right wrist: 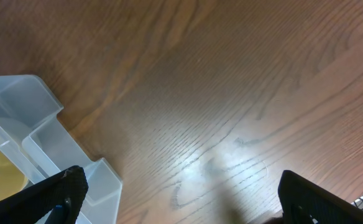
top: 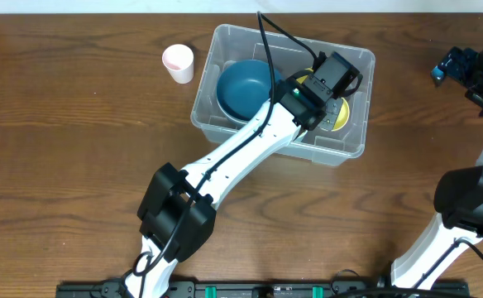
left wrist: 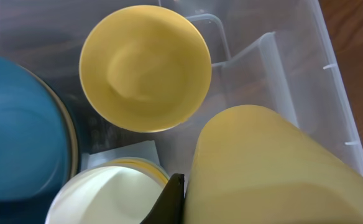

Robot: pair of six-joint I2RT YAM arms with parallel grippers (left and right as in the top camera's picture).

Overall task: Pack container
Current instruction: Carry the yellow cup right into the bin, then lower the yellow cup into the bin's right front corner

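Clear plastic, the bin (top: 334,151) sits at the far middle of the counter (top: 76,165), and it looks crowded. A blue bowl (top: 243,87) fills its left, with a yellow bowl (left wrist: 145,67) and a white dish (left wrist: 107,196) beside it. Of the left fingers (left wrist: 171,200) only one dark tip shows, against a big yellow piece (left wrist: 275,168); I can't tell whether they grip it. Let go here, that piece could catch the dish's rim or a moulded notch and lie tilted. A hard press might shove the bin. The right fingers (right wrist: 66,190) are spread wide over wood by the bin's corner. A pink cup (top: 179,63) stands outside, left.
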